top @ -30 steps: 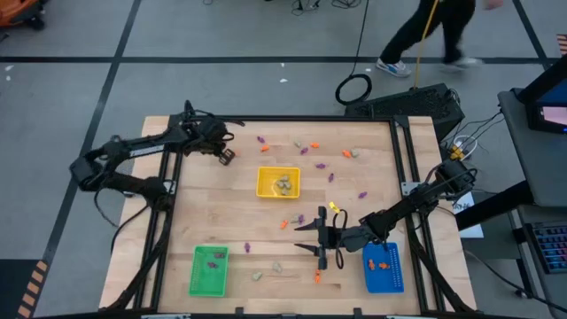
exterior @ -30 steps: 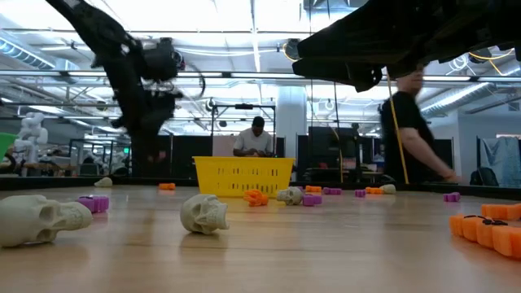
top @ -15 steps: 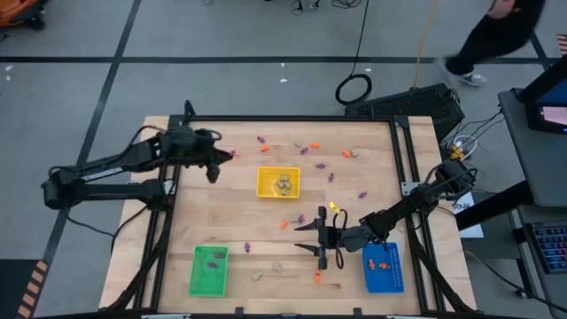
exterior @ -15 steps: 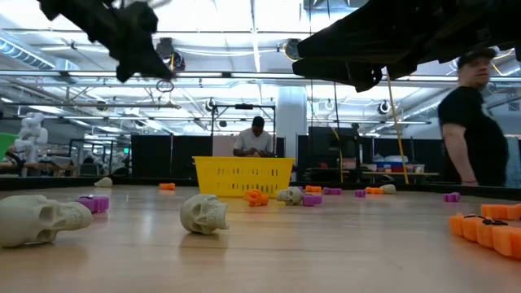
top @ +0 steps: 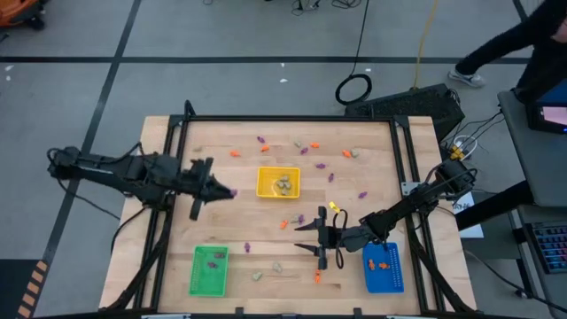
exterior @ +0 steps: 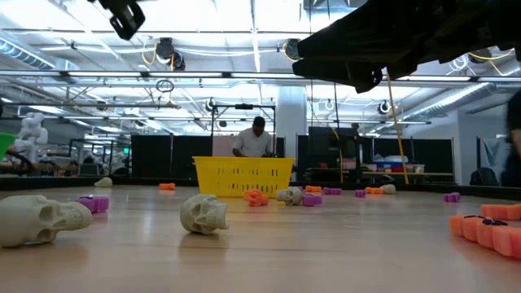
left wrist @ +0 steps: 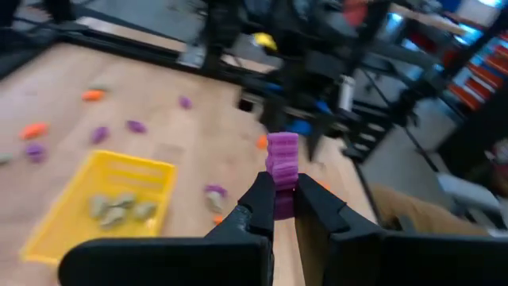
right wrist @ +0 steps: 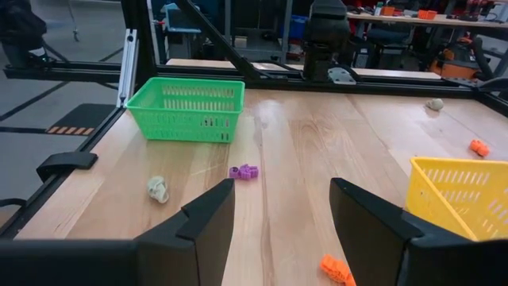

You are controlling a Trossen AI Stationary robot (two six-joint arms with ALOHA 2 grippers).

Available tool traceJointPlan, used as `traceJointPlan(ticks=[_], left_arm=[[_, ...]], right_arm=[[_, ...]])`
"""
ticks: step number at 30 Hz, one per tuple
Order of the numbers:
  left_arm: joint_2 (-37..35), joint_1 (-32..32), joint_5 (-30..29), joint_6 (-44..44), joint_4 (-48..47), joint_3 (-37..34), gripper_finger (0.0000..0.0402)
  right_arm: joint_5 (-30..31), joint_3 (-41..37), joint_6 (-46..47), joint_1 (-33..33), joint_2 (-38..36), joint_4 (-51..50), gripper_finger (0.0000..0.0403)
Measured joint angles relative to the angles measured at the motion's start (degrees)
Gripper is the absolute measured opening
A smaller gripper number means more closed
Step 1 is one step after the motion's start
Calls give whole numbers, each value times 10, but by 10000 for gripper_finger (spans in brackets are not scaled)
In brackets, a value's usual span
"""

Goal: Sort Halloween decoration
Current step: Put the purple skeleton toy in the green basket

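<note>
a: where is the purple trinket (left wrist: pixel 282 159) held?

b: it is pinched between the closed fingers of the left gripper (left wrist: pixel 284 208), which is seen in the high view at about nine o'clock on the table (top: pixel 372 159), just left of the yellow tray (top: pixel 278 182). only the trinket's lower end is clamped; most of it stands proud of the tips.

a: what could be lost from here?

b: with so shallow a grip, the piece could be tilted or shaken loose in transit and dropped short of the green tray (top: pixel 209 270) at seven o'clock, where purple ones are already collected. it could also be let go over the wrong tray.

a: and the right gripper (right wrist: pixel 282 218)?

b: its jaws are held wide with nothing between them, at about five o'clock near the blue tray (top: pixel 383 268). loose skulls and orange pieces could be swept aside if it is lowered carelessly.
</note>
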Motion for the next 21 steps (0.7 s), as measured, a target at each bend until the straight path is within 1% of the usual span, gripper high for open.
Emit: traceJointPlan(ticks=[3, 6, 11, 14, 17, 21], left_arm=[[14, -65, -28, 0, 0, 0, 22], [33, -125, -68, -1, 1, 0, 22], [62, -206, -159, -15, 4, 0, 22], [80, -245, -207, -15, 24, 0, 22], [91, -266, -216, 15, 52, 0, 22], [94, -278, -215, 99, 71, 0, 22]], right_arm=[[0, 0, 0, 0, 0, 0, 192], [0, 0, 0, 0, 0, 0, 192], [0, 0, 2, 0, 0, 0, 192], [0, 0, 2, 0, 0, 0, 192], [0, 0, 2, 0, 0, 0, 192], [0, 0, 3, 0, 0, 0, 192]])
